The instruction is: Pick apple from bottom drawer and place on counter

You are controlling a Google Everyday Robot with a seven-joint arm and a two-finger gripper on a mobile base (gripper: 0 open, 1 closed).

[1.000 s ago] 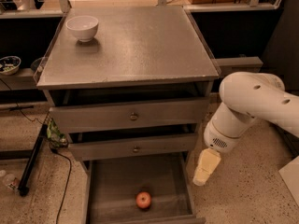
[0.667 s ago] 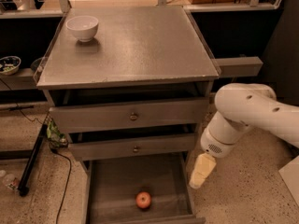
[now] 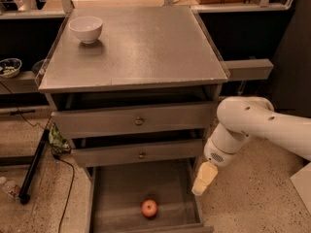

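The apple, small and red-orange, lies on the floor of the open bottom drawer, near its front lip. My gripper hangs from the white arm at the drawer's right wall, above and to the right of the apple, apart from it and holding nothing. The counter is the broad grey metal top above the drawers.
A white bowl stands at the counter's back left. Two shut drawers with brass knobs sit above the open one. A narrow grey side ledge sticks out at right. A black stand leg and cables lie on the speckled floor at left.
The arm and my gripper have shifted a little to the left, closer to the drawer's right wall. The apple has not moved.
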